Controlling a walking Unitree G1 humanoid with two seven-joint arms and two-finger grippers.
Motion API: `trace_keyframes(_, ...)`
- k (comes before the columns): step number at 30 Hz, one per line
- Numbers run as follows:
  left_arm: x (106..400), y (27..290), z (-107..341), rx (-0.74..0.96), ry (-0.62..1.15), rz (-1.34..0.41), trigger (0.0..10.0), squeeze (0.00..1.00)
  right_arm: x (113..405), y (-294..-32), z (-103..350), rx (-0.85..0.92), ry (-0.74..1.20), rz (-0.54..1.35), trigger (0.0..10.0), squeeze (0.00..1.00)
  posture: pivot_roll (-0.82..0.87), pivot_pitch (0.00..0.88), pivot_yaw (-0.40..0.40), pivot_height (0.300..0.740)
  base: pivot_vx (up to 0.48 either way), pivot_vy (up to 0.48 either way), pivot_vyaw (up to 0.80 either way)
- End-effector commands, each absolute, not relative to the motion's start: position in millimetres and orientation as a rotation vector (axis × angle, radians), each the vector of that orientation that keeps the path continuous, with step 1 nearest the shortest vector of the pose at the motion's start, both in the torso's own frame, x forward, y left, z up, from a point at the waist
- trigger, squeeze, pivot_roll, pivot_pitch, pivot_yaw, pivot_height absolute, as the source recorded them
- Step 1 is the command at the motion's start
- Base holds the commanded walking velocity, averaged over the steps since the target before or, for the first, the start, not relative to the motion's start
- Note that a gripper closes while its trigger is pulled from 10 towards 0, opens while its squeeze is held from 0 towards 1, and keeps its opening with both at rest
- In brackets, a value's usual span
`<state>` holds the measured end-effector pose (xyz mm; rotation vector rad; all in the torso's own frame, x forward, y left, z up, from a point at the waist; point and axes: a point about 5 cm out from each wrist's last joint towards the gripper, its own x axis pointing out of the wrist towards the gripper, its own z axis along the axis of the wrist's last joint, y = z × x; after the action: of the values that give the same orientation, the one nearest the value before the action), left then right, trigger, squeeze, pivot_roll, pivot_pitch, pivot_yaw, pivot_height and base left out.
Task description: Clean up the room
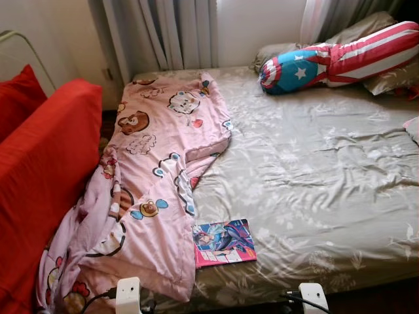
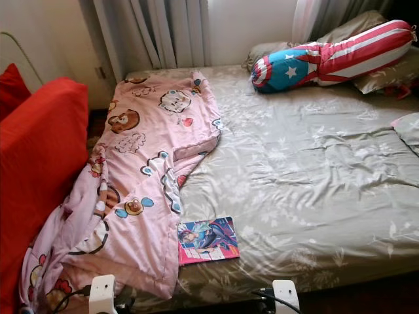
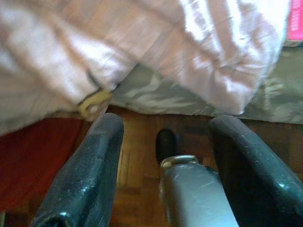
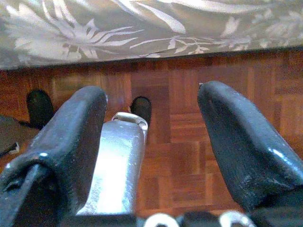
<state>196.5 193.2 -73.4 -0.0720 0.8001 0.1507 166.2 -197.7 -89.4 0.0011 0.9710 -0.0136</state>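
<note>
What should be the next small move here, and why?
Probably raise the left gripper toward the book. Both grippers hang open and empty over the wooden floor at the bed's near edge. The book lies loose on the sheet by that edge, beside the pink blanket, so it looks the easiest first pick.

Daylight comes through the curtains [image 1: 163, 33] behind the bed [image 1: 314, 163] and washes the far wall pale. The sheet shows soft creases with gentle shadows, and both my head views are sharp. My left wrist view is blurred, with glare bleaching the pink blanket [image 3: 156, 52]. My right wrist view is clearer, the wooden floor [image 4: 175, 142] dim and reddish below
</note>
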Motion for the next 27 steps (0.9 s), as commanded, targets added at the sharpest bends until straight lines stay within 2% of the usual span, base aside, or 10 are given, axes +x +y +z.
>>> trace_keyframes(1,186.8,196.0,-78.3,-0.08,0.83,0.165,10.0,0.0,166.1,-196.0,-89.5,0.004,0.967,-0.008,10.0,0.0,-0.1,0.107,0.024,0.74,0.0,0.0,0.8)
trace_keyframes(13,190.4,195.3,-76.6,-0.083,0.819,0.163,10.0,0.0,168.3,-195.8,-88.6,0.008,0.961,-0.012,10.0,0.0,-0.1,0.092,0.023,0.74,0.0,0.0,0.8)
trace_keyframes(18,197.3,195.5,-73.4,-0.083,0.813,0.161,10.0,0.0,172.5,-193.0,-87.4,0.006,0.956,-0.005,10.0,0.0,-0.1,0.043,0.03,0.74,0.0,0.0,0.8)
trace_keyframes(27,215.8,195.1,-63.4,-0.096,0.768,0.161,10.0,0.0,182.2,-189.6,-83.4,0.022,0.926,-0.021,10.0,0.0,-0.08,0.0,0.031,0.74,0.0,0.0,0.0)
